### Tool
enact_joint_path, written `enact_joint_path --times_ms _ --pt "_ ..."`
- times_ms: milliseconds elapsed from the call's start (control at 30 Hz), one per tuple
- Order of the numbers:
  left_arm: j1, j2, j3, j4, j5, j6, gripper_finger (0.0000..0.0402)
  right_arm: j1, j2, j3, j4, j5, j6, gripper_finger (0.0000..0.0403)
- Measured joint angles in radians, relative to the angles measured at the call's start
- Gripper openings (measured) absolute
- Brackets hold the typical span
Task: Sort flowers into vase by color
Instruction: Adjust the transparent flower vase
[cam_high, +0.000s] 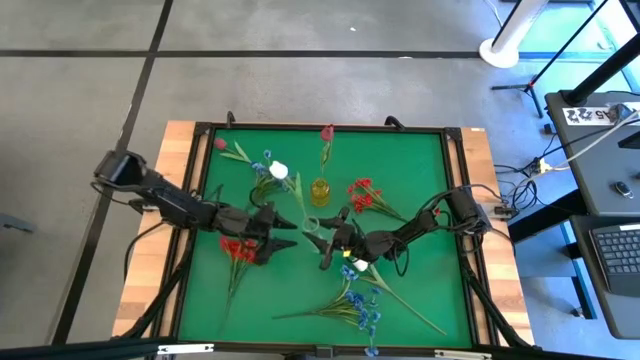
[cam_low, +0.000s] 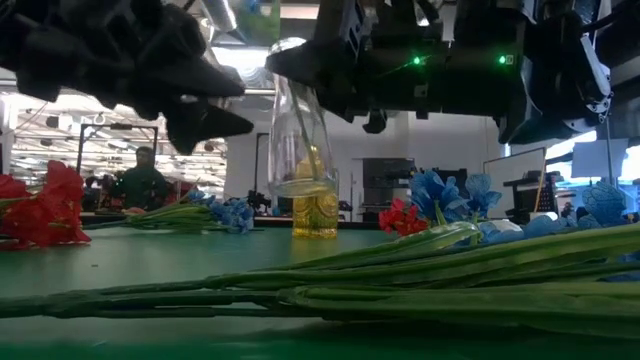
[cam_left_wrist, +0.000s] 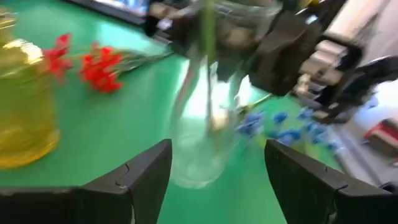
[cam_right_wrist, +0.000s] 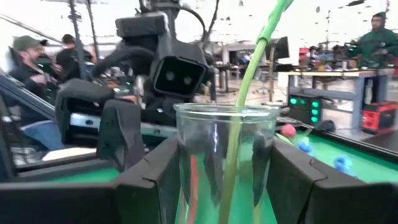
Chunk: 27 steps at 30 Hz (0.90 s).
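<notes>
A clear glass vase (cam_high: 312, 227) stands between my two grippers at the table's middle. A green stem (cam_right_wrist: 249, 93) sticks out of its mouth, and in the high view the stem leads to a white flower (cam_high: 278, 170). My right gripper (cam_high: 326, 241) is shut on this vase. My left gripper (cam_high: 288, 236) is open just left of it, its fingers (cam_left_wrist: 140, 177) apart and short of the glass. A yellow vase (cam_high: 320, 190) holds a pink bud (cam_high: 327, 132). Red flowers (cam_high: 237, 248) lie under my left gripper. My right gripper pinches the clear vase between its two fingers (cam_right_wrist: 155, 180), on the upper wall just below the rim (cam_right_wrist: 186, 155). The fingers come level from the table's right side. The vase is tilted, and in the low view its base (cam_low: 300, 190) looks lifted off the table.
More red flowers (cam_high: 362, 195) lie right of the yellow vase. Blue flowers (cam_high: 262, 165) and a pink bud (cam_high: 220, 143) lie at the far left, and a blue bunch (cam_high: 360, 305) with long stems lies near the front edge. A raised black frame (cam_high: 200, 130) rims the green mat. People show beyond the table.
</notes>
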Motion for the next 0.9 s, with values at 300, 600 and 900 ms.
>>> enact_joint_path --times_ms 300,600,900 --pt "0.036 0.180 0.053 0.172 0.058 0.010 0.0254 0.000 0.001 0.026 0.004 -0.048 0.000 0.0179" --pt "0.052 0.297 0.172 0.170 0.102 0.049 0.0255 0.001 0.001 0.035 -0.008 -0.063 -0.001 0.0179" --pt "0.052 0.308 0.178 0.172 0.094 0.044 0.0255 0.001 0.001 0.035 -0.015 -0.061 0.002 0.0179"
